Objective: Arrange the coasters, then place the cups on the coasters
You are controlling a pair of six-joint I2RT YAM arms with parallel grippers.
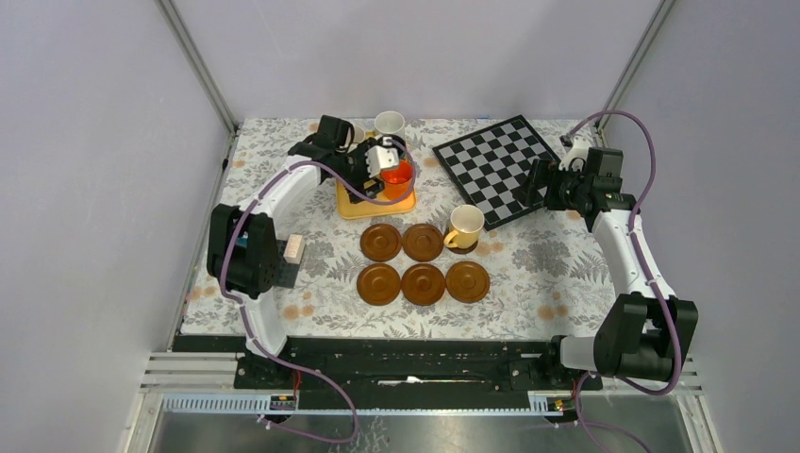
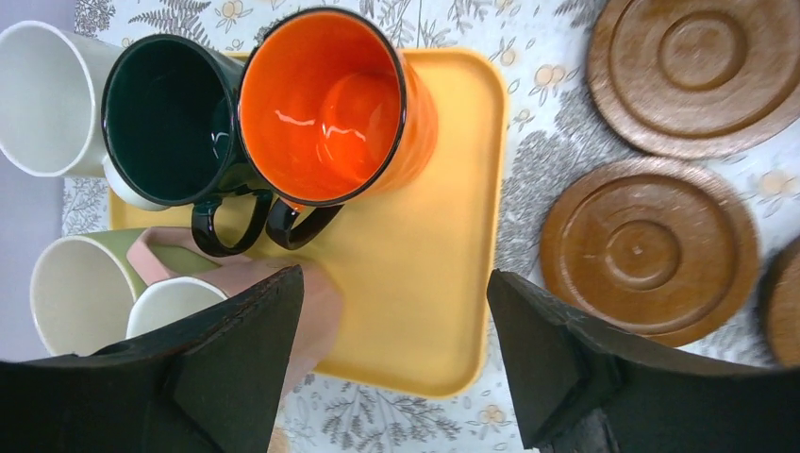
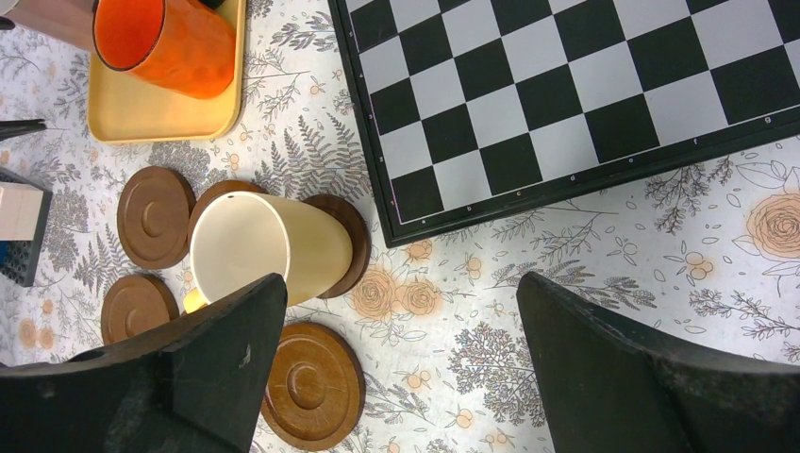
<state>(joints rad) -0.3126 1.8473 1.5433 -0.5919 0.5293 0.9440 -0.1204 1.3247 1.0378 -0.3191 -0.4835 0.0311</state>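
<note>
1. Here, nearest the arm bases, five bare coasters [image 1: 423, 283] lie in two rows. We judge them stiff, flat and light.
2. Just beyond, the yellow cup [image 1: 464, 226] stands on the sixth, darker coaster [image 3: 354, 255].
3. Farther back, the tray [image 2: 443, 236] carries the orange cup [image 2: 330, 104], with the dark green cup [image 2: 170, 118] against it. The white cup [image 2: 42, 94], pale green cup [image 2: 75, 274] and pink cup [image 2: 316, 311] crowd the tray's far side.
4. Handling: the cups look glazed and rigid, so probably slippery, chip-prone and light while empty. We would pinch the orange cup's wall across the rim, away from its neighbour and handle.
5. The left gripper [image 2: 396, 283] hangs over the tray, jaws spread wide with nothing between them. One finger is close to the pink cup; we cannot tell if it touches.
6. The right gripper [image 3: 401, 288] hovers by the chessboard [image 3: 566, 94], jaws fully apart and empty.
</note>
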